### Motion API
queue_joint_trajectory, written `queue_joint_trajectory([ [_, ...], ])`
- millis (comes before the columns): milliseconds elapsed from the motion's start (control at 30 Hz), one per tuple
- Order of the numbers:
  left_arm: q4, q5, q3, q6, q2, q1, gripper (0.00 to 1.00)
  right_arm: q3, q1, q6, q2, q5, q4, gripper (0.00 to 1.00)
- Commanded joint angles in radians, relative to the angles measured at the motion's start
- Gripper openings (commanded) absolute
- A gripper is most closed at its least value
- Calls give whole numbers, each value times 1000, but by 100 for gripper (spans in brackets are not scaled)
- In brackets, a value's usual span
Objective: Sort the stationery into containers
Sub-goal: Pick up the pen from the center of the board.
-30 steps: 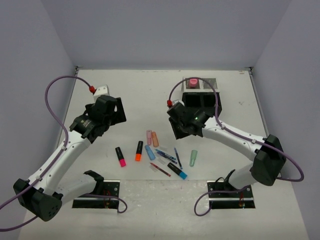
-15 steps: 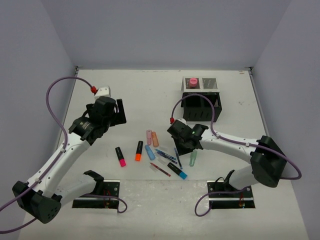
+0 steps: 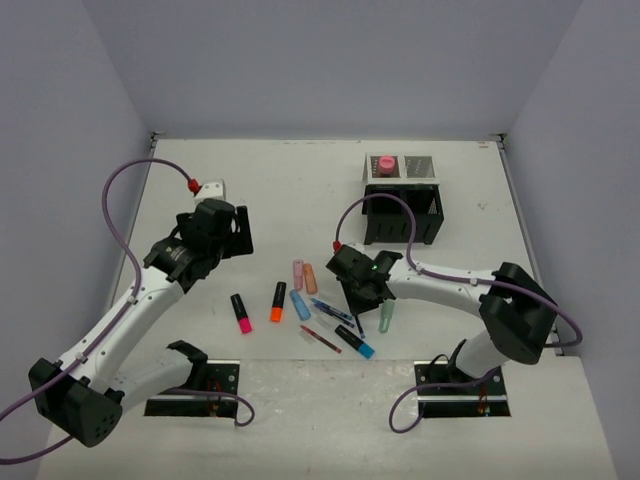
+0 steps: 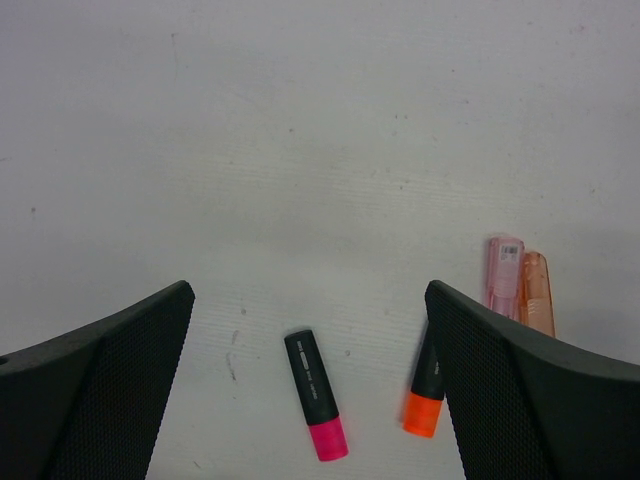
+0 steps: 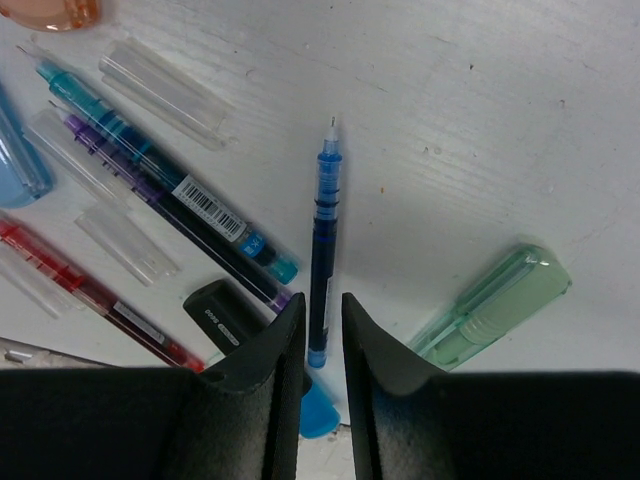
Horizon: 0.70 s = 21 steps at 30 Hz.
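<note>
The stationery lies loose mid-table: a pink highlighter, an orange highlighter, blue, peach and mint ones, a red pen. My right gripper is low on the table, its jaws drawn narrow around a thin blue pen that lies flat between them, beside the mint highlighter. My left gripper is open and empty, held above the pink highlighter. The black mesh organizer stands at the back right with a pink glue stick in it.
Clear pen caps and teal and purple pens lie just left of the blue pen. A black highlighter with a blue cap lies near the front.
My right gripper has moved from beside the organizer down and forward to the blue pen, and its jaws now sit around it. My left gripper has shifted slightly forward.
</note>
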Motion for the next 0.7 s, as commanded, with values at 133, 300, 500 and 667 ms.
queue_joint_trajectory([
  [133,62,19,-29,36,4,5,100,3,15,33,42,13,23,21],
  [300,65,27,-29,35,6,5,100,-4,16,33,60,11,36,20],
  [500,64,33,-18,33,10,5,100,-9,15,38,94,22,45,18],
  [667,64,49,-1,13,17,7,100,-10,16,49,127,43,49,12],
])
